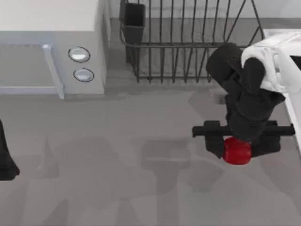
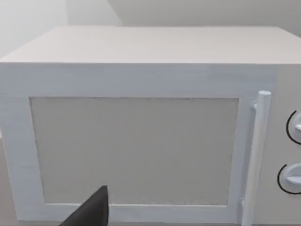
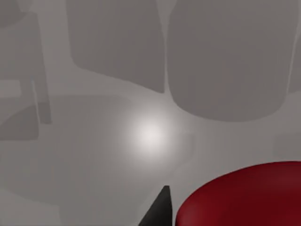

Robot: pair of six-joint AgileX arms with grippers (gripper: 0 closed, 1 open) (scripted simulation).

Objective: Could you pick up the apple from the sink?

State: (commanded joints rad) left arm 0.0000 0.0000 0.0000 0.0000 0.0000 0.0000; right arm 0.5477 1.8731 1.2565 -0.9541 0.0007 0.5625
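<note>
Red apple (image 1: 236,151) sits clamped in the right gripper (image 1: 236,149), above the grey table (image 1: 117,179).

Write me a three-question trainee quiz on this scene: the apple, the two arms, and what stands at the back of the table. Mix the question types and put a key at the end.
1. True or false: the apple lies loose on the table, away from both grippers.
2. Multiple choice: the wire rack stands
A. in front of the microwave
B. to the right of the microwave, at the back
C. at the table's left edge
3. Fill in: the left gripper is parked at the table's ____ edge.

Key
1. False: the apple sits between the fingers of the right gripper, over the table, left of the sink rim.
2. B
3. left
</note>
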